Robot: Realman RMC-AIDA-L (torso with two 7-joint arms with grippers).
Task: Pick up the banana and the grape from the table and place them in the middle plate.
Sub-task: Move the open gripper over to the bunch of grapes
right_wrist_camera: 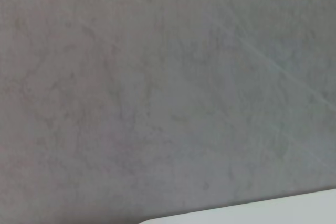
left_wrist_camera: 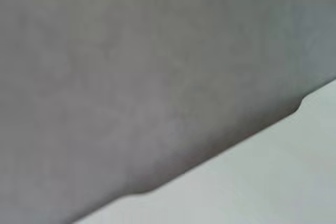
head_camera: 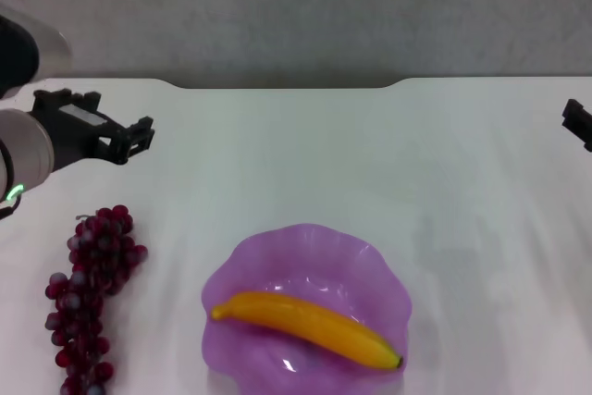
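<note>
One banana (head_camera: 305,323) already lies in the one purple plate (head_camera: 370,256); one grape bunch (head_camera: 91,298) sits on the desk (head_camera: 370,154), left of the plate. My left tool (head_camera: 139,136) hovers beyond the grapes — I can't tell its fingers' state. Right tool (head_camera: 578,122) is parked at the edge. Risk: pinching loose grapes and dropping the bunch.

No legible text, label, brand or number anywhere, as far as these soft views allow.

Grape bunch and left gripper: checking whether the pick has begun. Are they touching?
Apart. In the head view the left gripper hovers beyond the grape, with bare table between.
</note>
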